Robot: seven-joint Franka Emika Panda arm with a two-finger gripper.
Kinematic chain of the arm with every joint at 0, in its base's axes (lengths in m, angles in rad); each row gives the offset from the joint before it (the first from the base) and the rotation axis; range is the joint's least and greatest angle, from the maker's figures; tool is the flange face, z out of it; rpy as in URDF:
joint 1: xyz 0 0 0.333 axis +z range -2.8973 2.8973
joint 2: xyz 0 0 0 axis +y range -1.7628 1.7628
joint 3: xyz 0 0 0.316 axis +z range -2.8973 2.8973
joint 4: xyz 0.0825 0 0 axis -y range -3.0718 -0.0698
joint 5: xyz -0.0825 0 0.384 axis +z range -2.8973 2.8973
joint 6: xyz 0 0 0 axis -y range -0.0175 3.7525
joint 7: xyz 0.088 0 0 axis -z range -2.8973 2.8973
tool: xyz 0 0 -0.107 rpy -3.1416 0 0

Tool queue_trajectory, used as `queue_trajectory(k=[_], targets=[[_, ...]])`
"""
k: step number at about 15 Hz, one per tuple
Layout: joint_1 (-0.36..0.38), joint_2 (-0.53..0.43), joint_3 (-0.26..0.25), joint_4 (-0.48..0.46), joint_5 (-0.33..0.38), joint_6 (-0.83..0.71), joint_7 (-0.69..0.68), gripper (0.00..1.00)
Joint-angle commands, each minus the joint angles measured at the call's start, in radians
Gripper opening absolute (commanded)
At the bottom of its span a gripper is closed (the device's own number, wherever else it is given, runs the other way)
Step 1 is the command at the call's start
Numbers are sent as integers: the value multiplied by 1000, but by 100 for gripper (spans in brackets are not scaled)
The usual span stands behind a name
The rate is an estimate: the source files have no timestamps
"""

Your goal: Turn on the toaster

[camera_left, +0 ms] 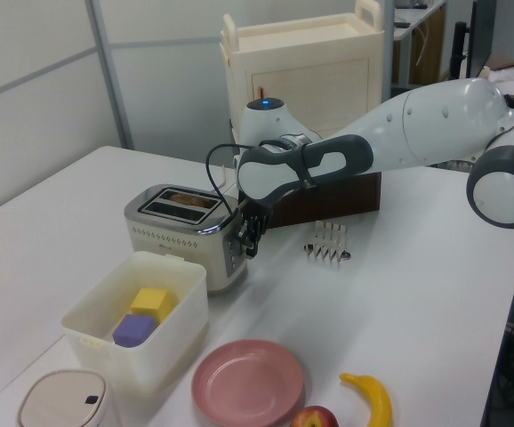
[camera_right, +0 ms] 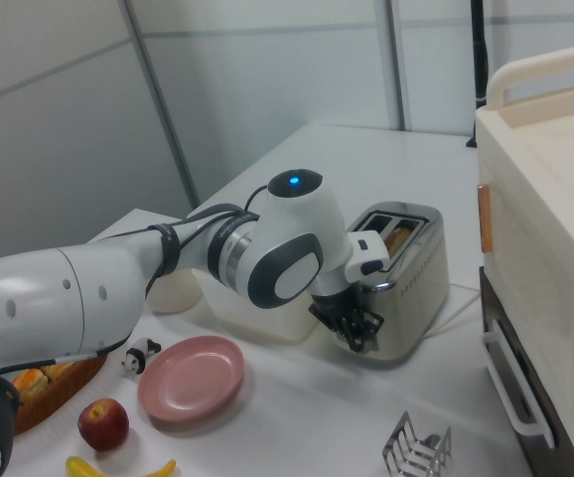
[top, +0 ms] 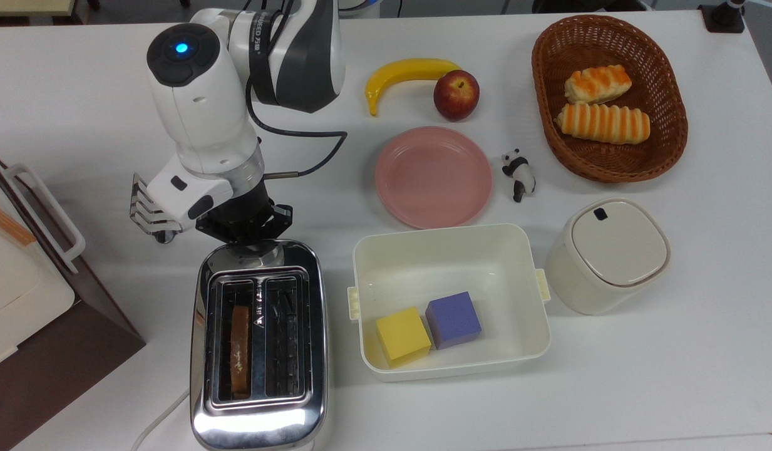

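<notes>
The chrome two-slot toaster stands at the table's near left in the top view, a white cord trailing from its near end. A bread slice sits low in its left slot. My gripper is shut and points down against the toaster's far end, low on that end face in the left view and the right view. The lever knob is hidden behind it. The toaster also shows in the left view and the right view.
A wire toast rack stands just to the left of my wrist in the top view. A brown box with a white lid sits at the left edge. Right of the toaster are a white bin with two cubes, a pink plate and a lidded canister.
</notes>
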Motion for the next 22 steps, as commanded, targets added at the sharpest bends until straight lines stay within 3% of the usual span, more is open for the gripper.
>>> queue_trajectory(k=[1, 4, 11, 18, 19, 20, 21, 22], targets=[[4, 41, -9, -44, -2, 73, -13, 0], [2, 35, -11, -34, 0, 70, -10, 0], [-1, -115, -15, -32, 5, 12, -7, 9], [-2, -250, -15, -25, -2, -199, -16, 28], [-4, -264, -17, 1, -2, -257, -16, 38], [-4, -270, -17, 17, -3, -295, -16, 60], [-4, -283, -18, 32, -3, -340, -13, 100], [-5, -293, -18, 31, -5, -357, -16, 100]])
